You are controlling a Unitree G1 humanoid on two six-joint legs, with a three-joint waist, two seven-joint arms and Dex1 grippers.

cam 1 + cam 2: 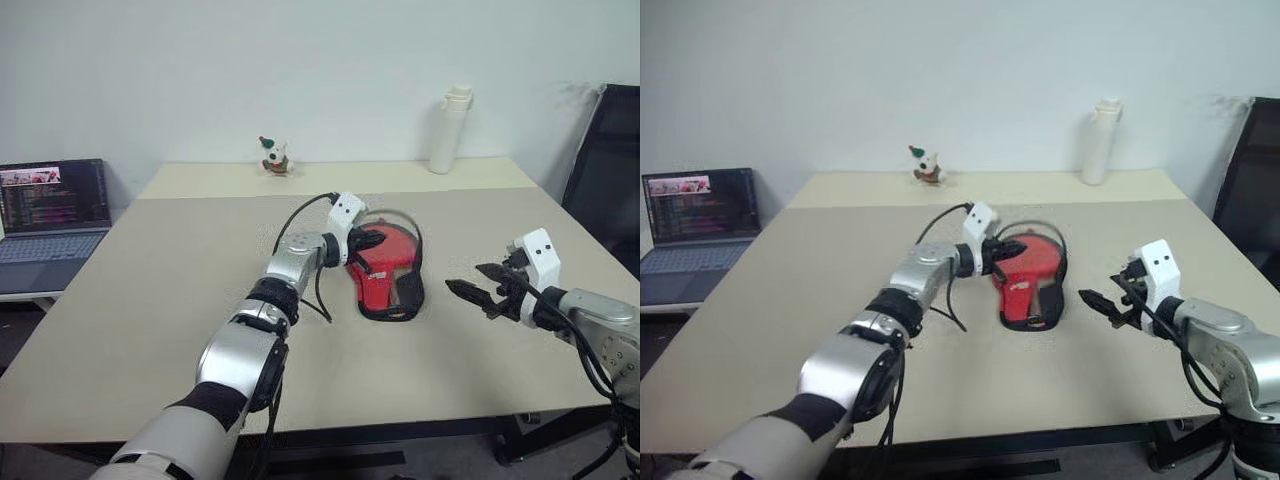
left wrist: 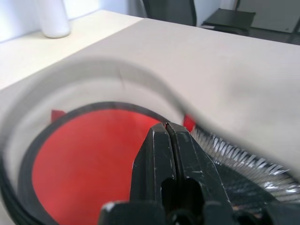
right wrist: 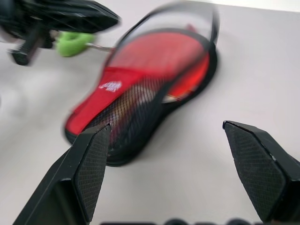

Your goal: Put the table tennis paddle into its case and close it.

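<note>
Nearest the head camera, the left gripper (image 1: 372, 240) reaches in over the table (image 1: 150, 300) with its two black fingers pressed together; they grip nothing that can be made out. Its tips sit over the round end of the case. In the left wrist view the closed fingers (image 2: 165, 154) point across a red round face ringed by a black zipper rim, with black mesh beside them.

Off to the right, the right gripper (image 1: 478, 283) hovers above the table with its fingers spread wide and empty, pointing toward the case but well apart from it.

Lying flat near the table's middle, the case has its red side with white logo and mesh up and its narrow end toward the robot. The paddle is inside.

Farther back stand a white bottle (image 1: 450, 130) and a small figurine (image 1: 274, 156); a laptop (image 1: 52, 215) sits off the table's left side.
</note>
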